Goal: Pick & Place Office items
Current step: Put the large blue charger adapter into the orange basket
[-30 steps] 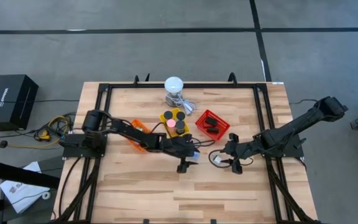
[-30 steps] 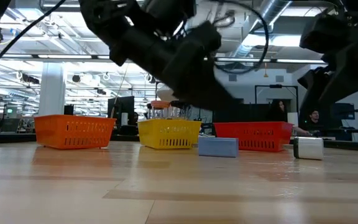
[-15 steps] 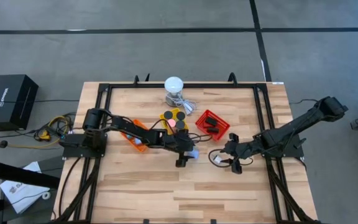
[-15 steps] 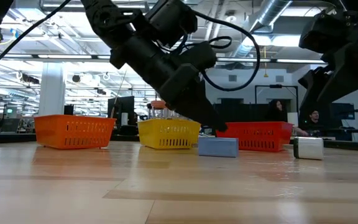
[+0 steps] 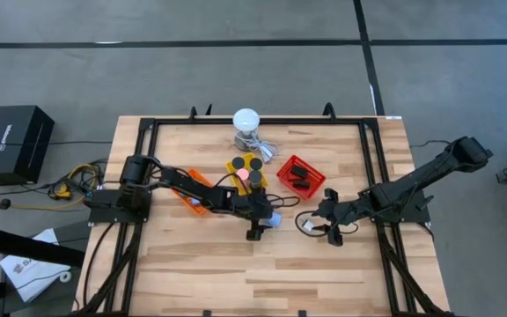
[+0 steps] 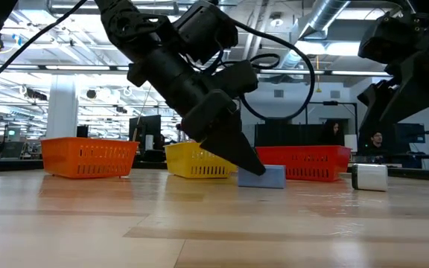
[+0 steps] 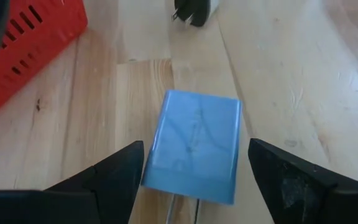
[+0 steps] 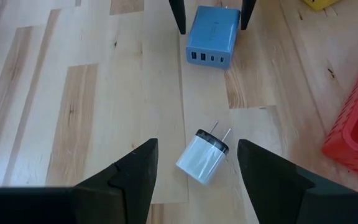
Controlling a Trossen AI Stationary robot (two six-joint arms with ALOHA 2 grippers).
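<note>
A light-blue block (image 7: 194,146) lies flat on the wood table, right of the middle. My left gripper (image 7: 196,163) is open. It slants down over the block with one finger on each side, and I see no touch. In the low view its fingertips (image 6: 249,167) reach table level at the block (image 6: 272,177). To the right lies a small white plug (image 8: 202,165) on its side. My right gripper (image 8: 197,149) hovers open above it, holding nothing. Black discs and a pink disc (image 5: 243,174) lie in the yellow basket, and black bars (image 5: 299,178) lie in the red one.
An orange basket (image 5: 196,194), a yellow basket (image 5: 236,164) and a red basket (image 5: 313,185) stand behind the arms. A white round-topped device (image 5: 246,119) with a grey cable sits at the far edge. Bare wood stretches toward the near edge (image 5: 262,282).
My left gripper has sunk and tipped further downward onto the light-blue block. Its fingertips have come from above the block down to table level, one on each side of it. The block and the white plug have stayed in place.
</note>
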